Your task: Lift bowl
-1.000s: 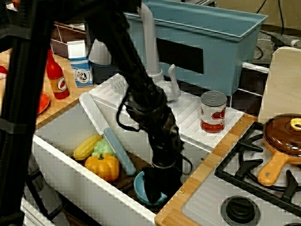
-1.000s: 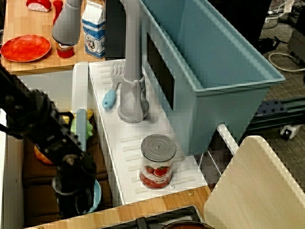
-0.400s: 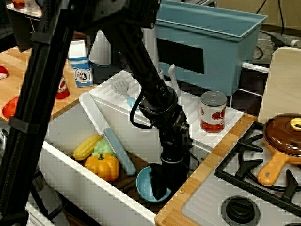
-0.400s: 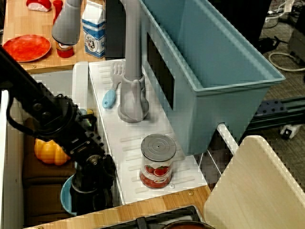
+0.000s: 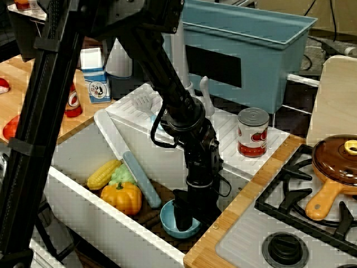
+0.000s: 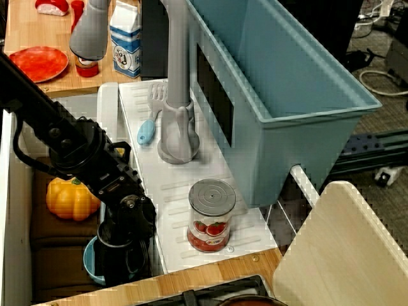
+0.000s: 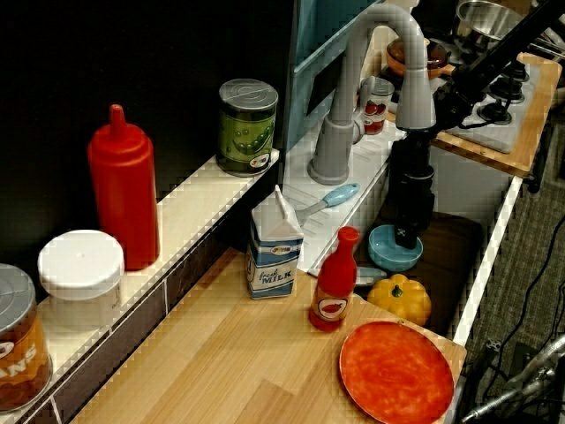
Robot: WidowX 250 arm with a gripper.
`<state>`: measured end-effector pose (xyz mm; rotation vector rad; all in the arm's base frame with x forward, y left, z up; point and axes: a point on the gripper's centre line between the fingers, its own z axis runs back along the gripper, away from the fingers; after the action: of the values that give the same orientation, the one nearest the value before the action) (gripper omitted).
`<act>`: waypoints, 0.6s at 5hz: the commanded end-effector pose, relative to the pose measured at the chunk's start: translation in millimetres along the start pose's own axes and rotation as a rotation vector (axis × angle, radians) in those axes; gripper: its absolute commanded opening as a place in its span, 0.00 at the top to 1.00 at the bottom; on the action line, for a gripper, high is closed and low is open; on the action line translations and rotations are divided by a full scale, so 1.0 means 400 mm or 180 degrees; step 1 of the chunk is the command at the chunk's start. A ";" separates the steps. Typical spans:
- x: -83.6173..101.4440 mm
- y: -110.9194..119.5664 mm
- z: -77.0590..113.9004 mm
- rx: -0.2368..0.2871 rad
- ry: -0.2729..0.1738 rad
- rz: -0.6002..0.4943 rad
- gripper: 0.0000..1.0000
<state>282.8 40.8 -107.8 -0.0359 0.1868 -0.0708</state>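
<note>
The gripper (image 5: 183, 219) is seen reaching down into the sink (image 5: 72, 151), and its fingers are down in the bowl (image 5: 169, 220). The bowl sits directly under the gripper, near the sink floor. The toy pumpkin (image 5: 122, 197) is found to its left, apart from it.

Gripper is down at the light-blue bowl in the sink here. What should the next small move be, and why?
Probably close firmly on the rim, then raise straight up. The gripper reaches into the bowl, which sits low in the sink beside the pumpkin; whether its fingers are already clamped can't be made out.
</note>
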 end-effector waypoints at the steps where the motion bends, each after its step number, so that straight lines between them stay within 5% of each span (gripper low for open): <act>1: 0.005 0.034 -0.005 0.0028 -0.0265 0.0134 1.00; 3: -0.020 0.043 -0.008 -0.0025 -0.0306 0.0199 1.00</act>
<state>268.0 53.4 -122.9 -0.0507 0.1346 -0.0118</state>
